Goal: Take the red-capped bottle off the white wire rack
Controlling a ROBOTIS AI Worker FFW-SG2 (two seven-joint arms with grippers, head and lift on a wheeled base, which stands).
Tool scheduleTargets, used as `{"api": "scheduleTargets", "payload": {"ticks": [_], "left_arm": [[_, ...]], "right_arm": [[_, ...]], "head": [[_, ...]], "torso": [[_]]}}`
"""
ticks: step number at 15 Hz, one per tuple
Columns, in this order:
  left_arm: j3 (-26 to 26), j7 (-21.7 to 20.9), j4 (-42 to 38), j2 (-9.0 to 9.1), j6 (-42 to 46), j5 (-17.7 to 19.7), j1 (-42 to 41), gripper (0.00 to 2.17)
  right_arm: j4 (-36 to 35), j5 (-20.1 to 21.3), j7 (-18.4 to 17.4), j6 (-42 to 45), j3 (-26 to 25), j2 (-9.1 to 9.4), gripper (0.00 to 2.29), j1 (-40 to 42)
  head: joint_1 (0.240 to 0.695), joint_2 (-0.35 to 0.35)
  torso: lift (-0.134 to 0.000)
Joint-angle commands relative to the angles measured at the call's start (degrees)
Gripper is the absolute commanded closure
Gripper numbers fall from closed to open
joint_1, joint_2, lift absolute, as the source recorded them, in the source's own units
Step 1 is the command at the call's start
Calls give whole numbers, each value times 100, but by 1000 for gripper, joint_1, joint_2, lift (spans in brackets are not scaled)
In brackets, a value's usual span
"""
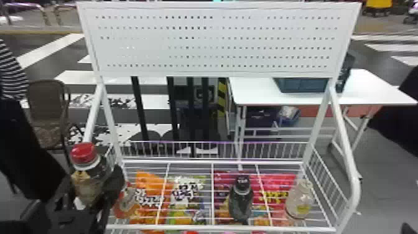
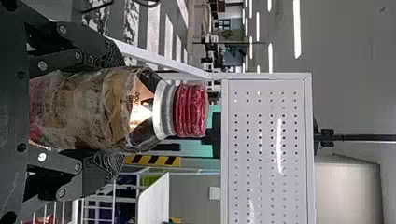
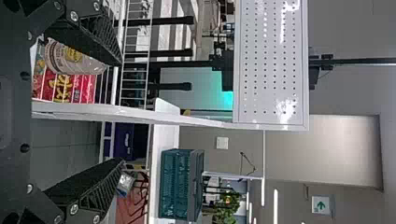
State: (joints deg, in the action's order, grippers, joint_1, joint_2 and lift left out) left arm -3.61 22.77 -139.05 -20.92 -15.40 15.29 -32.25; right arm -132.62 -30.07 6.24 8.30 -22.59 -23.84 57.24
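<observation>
Black left end effector (image 1: 95, 183) holds the red-capped bottle (image 1: 87, 172) cap-up near the rack (image 1: 217, 228).

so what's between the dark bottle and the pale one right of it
In the head view, only bars of the white wire rack lie between the dark bottle and the pale bottle, a red snack bag showing through.

I see white wire rack (image 1: 217, 229), low wire fence at back and on right side. White board with little holes (image 1: 217, 40) sits up top, on rack's posts. Three bottles stand apart on wires: orange-looking bottle (image 1: 125, 203) at left, partly hidden; dark bottle with black cap (image 1: 241, 200) right of middle; pale bottle (image 1: 299, 200) near right side. I see bright snack bags (image 1: 149, 182) through wires, underneath.
</observation>
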Motion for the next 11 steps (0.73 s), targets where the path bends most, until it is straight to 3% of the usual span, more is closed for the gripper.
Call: {"api": "scheduleTargets", "payload": {"ticks": [1, 11], "left_arm": [[0, 0, 19, 9, -38, -9, 8, 2088], [-290, 35, 186, 61, -56, -149, 105, 2084]], "right_arm": [[17, 1, 0, 0, 0, 2, 167, -11], [105, -8, 9, 0, 17, -7, 167, -64]], "head": [[499, 0], [499, 0]], "torso": [[0], [0]]}}
